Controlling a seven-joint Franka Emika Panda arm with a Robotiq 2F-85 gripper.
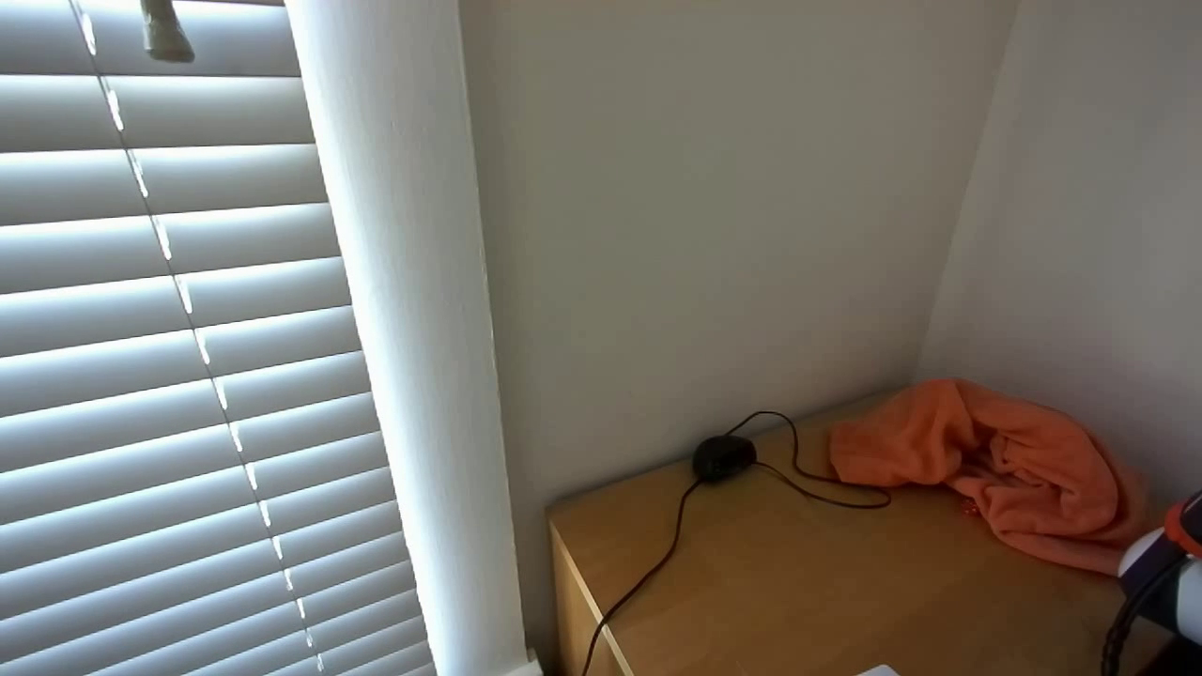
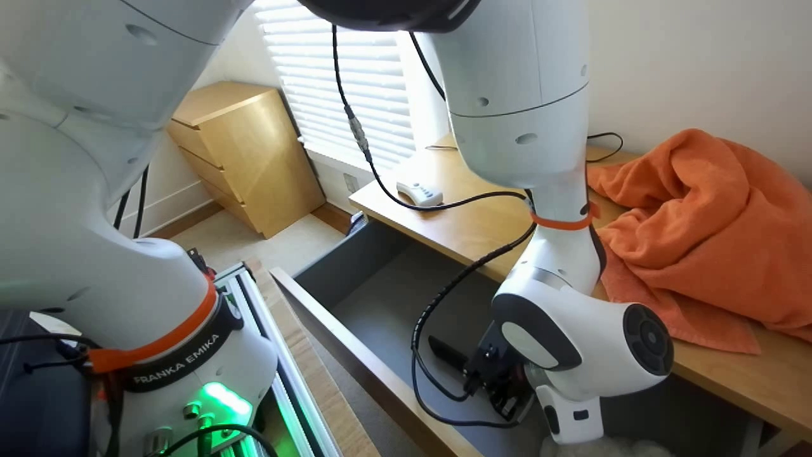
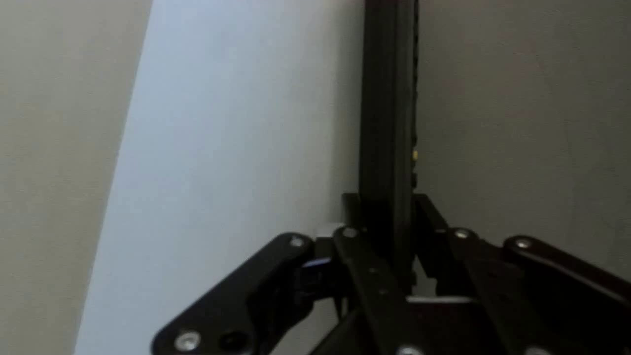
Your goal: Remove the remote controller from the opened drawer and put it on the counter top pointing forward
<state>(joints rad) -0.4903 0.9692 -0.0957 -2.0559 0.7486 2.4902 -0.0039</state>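
The remote controller is a long dark bar in the wrist view point(image 3: 387, 108), with small buttons along its right side. My gripper point(image 3: 388, 204) is shut on it, one finger on each side. In an exterior view, the gripper point(image 2: 472, 374) hangs inside the opened drawer point(image 2: 346, 336), and the remote controller point(image 2: 446, 353) sticks out from it toward the upper left. I cannot tell whether it touches the drawer floor. The tan counter top point(image 2: 469, 228) lies above and behind the drawer; it also shows in an exterior view point(image 1: 798, 582), where gripper and remote are out of view.
A white hand controller point(image 2: 420, 193) lies near the counter's front edge. An orange cloth point(image 2: 717, 235) is heaped on the counter. A black plug point(image 1: 723, 457) with thin cable lies by the wall. The arm's black cable point(image 2: 438, 304) loops over the drawer. A grey fluffy thing point(image 2: 609, 447) is inside it.
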